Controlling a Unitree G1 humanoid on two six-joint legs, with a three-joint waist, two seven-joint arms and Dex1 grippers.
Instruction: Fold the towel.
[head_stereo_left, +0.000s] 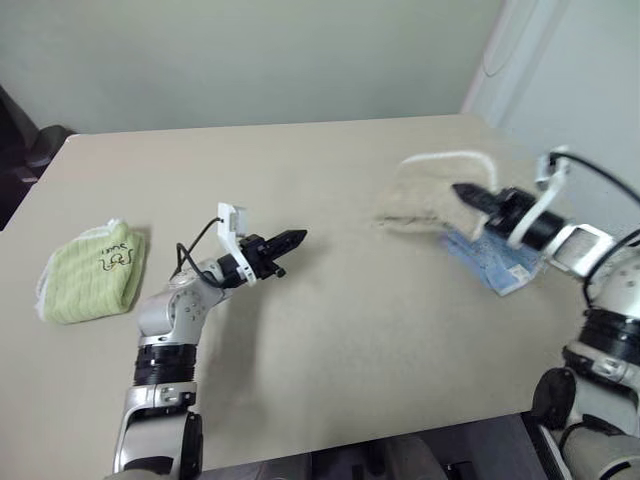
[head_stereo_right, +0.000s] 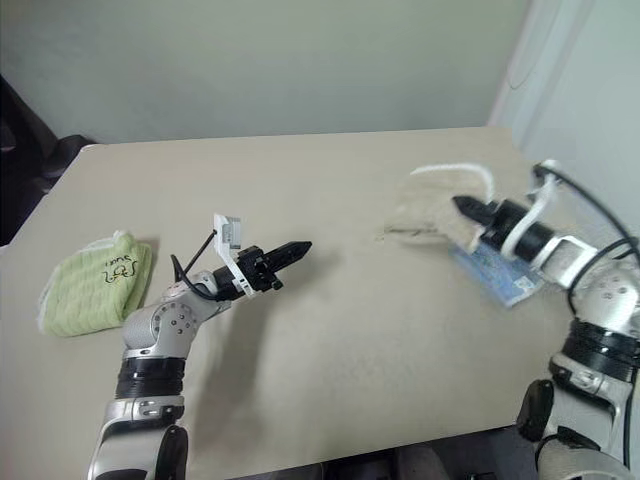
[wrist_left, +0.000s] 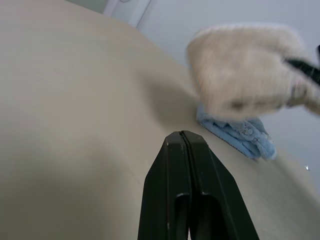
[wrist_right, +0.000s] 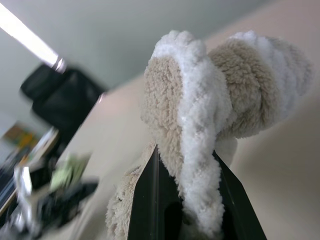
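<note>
My right gripper (wrist_right: 185, 165) is pinched on the towel (head_stereo_left: 432, 195), the beige pile and its white corded edge squeezed between my two black fingers (wrist_right: 145, 200). The towel hangs bunched from that grip over the far right part of the table (head_stereo_left: 330, 330), lifted off the surface with its white edging arching above the fingers. Just under and to the right of it lies a light-blue cloth (head_stereo_left: 495, 262), folded flat near the table's right edge. My left gripper (head_stereo_left: 290, 240) hovers over the middle of the table, well apart from the towel, fingers pressed together with nothing between them; in its wrist view the two black fingers (wrist_left: 172, 200) meet at a thin seam, pointing toward the towel and the blue cloth beyond. A green cloth (head_stereo_left: 90, 272) with black writing sits folded at the near left side of the table, well away from the right arm. A dark chair (head_stereo_right: 40, 150) stands past the table's far left corner.
</note>
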